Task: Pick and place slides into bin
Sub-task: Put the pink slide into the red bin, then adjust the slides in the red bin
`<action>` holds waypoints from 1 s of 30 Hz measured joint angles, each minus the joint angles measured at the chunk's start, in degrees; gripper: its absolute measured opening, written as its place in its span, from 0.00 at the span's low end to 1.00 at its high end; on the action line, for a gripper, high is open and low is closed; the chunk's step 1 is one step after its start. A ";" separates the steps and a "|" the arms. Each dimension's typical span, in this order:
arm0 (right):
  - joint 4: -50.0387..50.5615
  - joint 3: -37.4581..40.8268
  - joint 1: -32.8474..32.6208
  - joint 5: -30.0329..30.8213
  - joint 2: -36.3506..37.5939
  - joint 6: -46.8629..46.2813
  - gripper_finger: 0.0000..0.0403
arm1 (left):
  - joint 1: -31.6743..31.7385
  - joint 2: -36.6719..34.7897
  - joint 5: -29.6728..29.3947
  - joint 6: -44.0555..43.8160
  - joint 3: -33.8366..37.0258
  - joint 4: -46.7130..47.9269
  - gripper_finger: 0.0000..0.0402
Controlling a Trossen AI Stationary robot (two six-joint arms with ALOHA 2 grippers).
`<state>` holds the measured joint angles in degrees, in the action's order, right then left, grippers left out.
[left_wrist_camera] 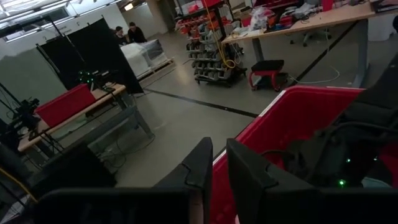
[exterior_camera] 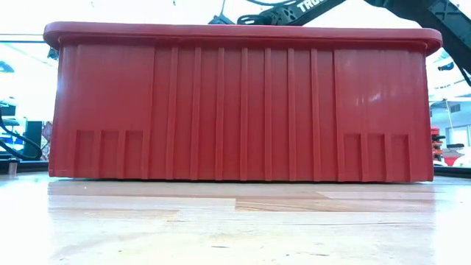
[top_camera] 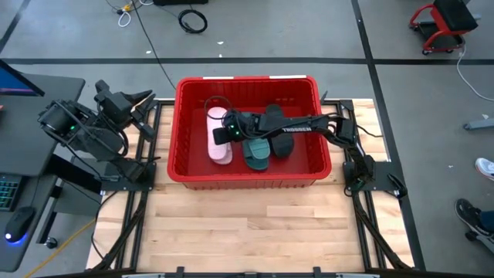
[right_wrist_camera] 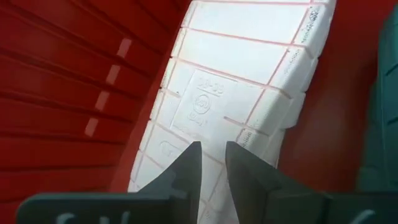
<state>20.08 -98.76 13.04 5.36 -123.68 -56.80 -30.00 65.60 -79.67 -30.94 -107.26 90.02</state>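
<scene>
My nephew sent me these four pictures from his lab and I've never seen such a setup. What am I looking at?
It is a robot with two dark arms at a wooden table, each ending in two fingers.

One picture looks down from above, one looks level across the tabletop, and two come from cameras on the arms' wrists.

A big red bin stands on the table. In it lie a pale pink slide, sole up, a teal one and a black one.

The right gripper reaches into the bin just over the pale slide's sole; its fingers are nearly together and nothing shows between them. The left gripper waits beside the bin, slightly open and empty.
</scene>
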 joint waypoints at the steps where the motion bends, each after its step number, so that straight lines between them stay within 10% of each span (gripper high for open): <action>1: 0.04 0.00 -0.01 0.49 0.00 0.24 0.20 | 0.00 0.00 0.02 0.02 0.00 0.00 0.13; 19: 5.12 -0.01 0.27 2.01 3.38 1.45 0.17 | 2.57 -0.13 -0.09 0.52 0.00 0.00 0.09; 30: 37.60 -0.13 3.26 3.53 14.02 14.15 0.13 | 2.84 -0.11 2.46 0.14 0.00 0.00 0.09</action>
<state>57.67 -98.89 16.29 8.90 -109.66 -42.65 -27.16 65.49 -77.22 -30.80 -107.26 90.02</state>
